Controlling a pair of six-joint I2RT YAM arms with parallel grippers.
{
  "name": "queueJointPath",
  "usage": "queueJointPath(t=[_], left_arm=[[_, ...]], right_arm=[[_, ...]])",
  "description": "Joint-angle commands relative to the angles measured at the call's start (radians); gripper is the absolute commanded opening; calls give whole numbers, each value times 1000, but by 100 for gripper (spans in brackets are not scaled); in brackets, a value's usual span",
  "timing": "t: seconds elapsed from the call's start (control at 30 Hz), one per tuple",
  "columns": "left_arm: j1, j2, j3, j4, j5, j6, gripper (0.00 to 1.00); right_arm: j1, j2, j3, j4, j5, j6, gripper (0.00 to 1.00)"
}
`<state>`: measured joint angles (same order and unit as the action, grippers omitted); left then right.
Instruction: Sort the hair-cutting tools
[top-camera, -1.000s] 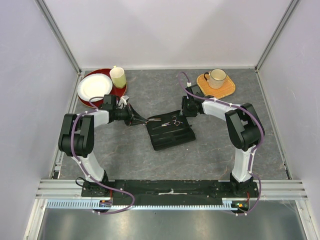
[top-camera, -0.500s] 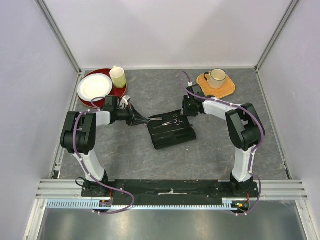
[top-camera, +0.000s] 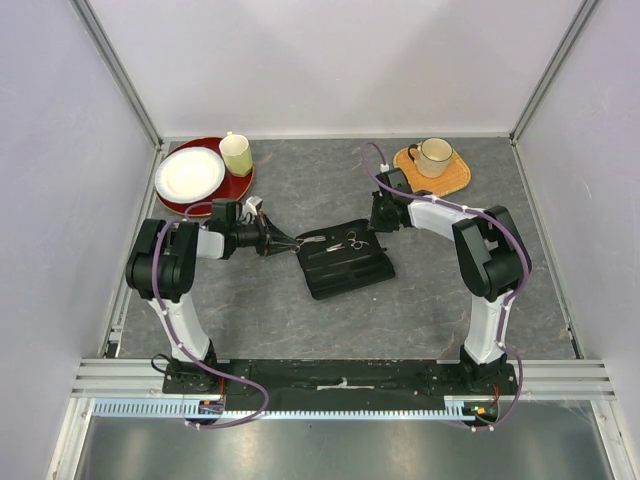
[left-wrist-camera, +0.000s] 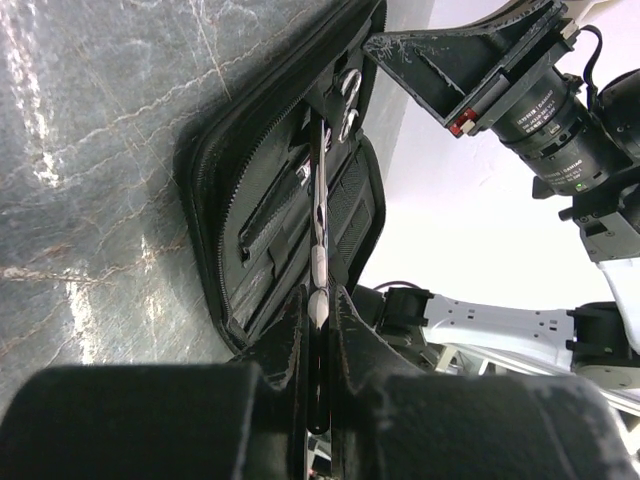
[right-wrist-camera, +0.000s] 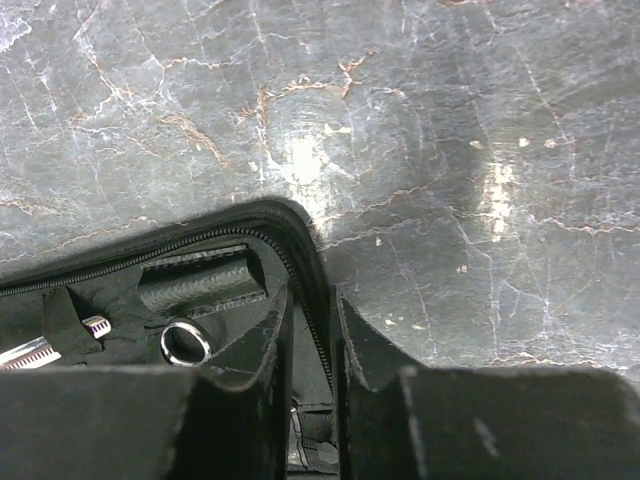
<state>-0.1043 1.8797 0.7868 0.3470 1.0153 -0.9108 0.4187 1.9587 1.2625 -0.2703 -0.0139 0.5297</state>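
**Top view.** I see the open black zip case (top-camera: 345, 272) lying mid-bench (top-camera: 300, 325), between the two arms. Well behind it, at the far left, stand a white plate (top-camera: 190, 173) on a red dish (top-camera: 236, 188) and a pale cup (top-camera: 237, 154). At the far right, a mug (top-camera: 434, 154) rests on an orange mat (top-camera: 456, 180).

**Left wrist view.** The left tool (left-wrist-camera: 318, 300) is drawn narrow, clamping the handle end of one silver scissors (left-wrist-camera: 318, 200). These scissors lie along the case's far half, with their blades towards the right arm's camera housing, which crowds the space just beyond them. A second scissors (top-camera: 353, 241) lies in the case beside those blades.

**Right wrist view.** The right tool (right-wrist-camera: 312, 300) is nearly closed, pinching the case's zip rim at its corner, one finger inside and one outside.
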Motion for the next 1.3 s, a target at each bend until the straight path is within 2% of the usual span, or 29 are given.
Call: queueJointPath(t=[0.0,0.13,0.23,0.37,0.43,0.47,0.5,0.53,0.57,0.63,0.67,0.77,0.83,0.87,1.1,1.27], left_arm=[[-40,27,-35,229,101,-137,2],[-40,45,-55,342,121,-218,2],[-41,70,-69,414,121,-261,2],[-40,84,-66,414,118,-275,2],[-41,78,-61,345,108,-246,3],[-41,65,-57,301,102,-225,6],[-41,58,-48,258,85,-171,16],[-41,50,-40,212,74,-137,21],[-41,29,-18,91,60,-100,34],[-41,10,5,-38,5,7,47],[-41,1,29,-148,-16,41,57],[-41,-10,72,-340,-113,160,69],[-41,-7,86,-411,-170,213,72],[-41,-7,95,-442,-188,225,81],[-54,-27,147,-690,-417,337,88],[-67,-25,135,-718,-461,317,92]], right_arm=[[32,26,-35,31,-115,53,19],[34,29,-52,39,-118,65,11],[34,29,-55,40,-121,67,9],[34,28,-61,45,-118,73,8],[34,26,-64,46,-112,76,8],[34,25,-64,46,-110,79,8],[34,23,-64,46,-109,82,9],[34,22,-63,45,-106,81,9],[34,22,-64,45,-106,82,9],[34,19,-64,45,-104,85,10],[34,14,-64,45,-101,88,10],[34,9,-63,42,-101,89,11],[34,3,-60,36,-98,87,12],[34,0,-58,34,-94,89,11],[34,-6,-57,14,-61,92,12],[34,-6,-69,11,-32,104,12]])
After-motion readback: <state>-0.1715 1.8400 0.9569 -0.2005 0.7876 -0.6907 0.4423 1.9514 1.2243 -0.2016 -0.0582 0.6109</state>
